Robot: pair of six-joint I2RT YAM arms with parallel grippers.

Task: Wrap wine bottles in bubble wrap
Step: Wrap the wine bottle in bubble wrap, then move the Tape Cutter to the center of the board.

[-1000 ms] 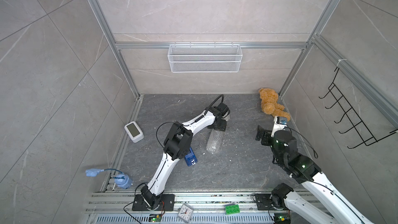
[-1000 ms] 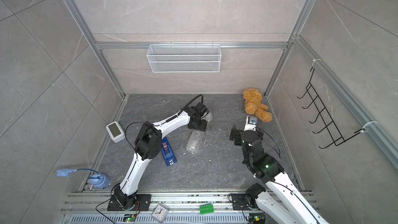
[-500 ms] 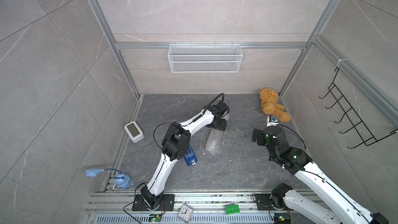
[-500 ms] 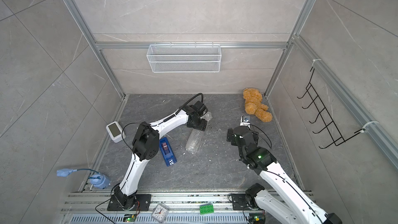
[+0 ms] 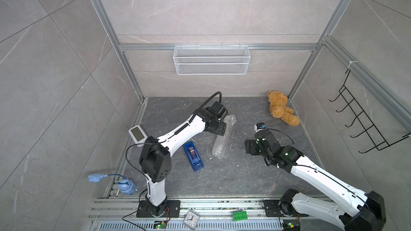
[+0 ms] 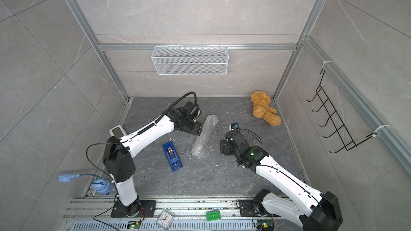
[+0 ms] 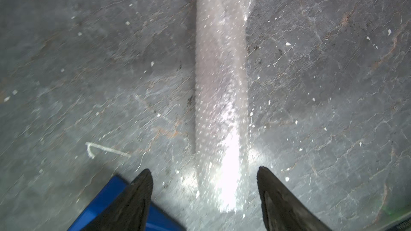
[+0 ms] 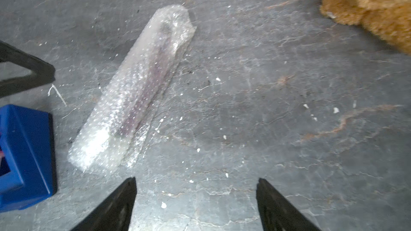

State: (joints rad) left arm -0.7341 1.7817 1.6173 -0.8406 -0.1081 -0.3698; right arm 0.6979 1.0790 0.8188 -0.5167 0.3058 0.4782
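Because the translucent, bubble-studded plastic bubble wrap (image 5: pixel 223 138) already lies rolled into a long tube on the dark grey stone floor (image 5: pixel 222 181), with the small dark purple glass wine bottle (image 8: pixel 145 85) showing only as a purplish shadow inside, the tube's long axis matters most. In both top views it runs from the far middle of the floor toward the robot, slanting slightly leftward.

Of the two, the black left gripper (image 7: pixel 204 170) is nearer. Its jaws stand wide with the tube running between them, crosswise to their closing line, though I cannot tell whether they touch it. That arm reaches far forward, wrist bent down over the tube's far part.

Also wide and empty, the black right gripper (image 8: pixel 195 180) hangs to the tube's right, apart from it, aimed toward its near end.
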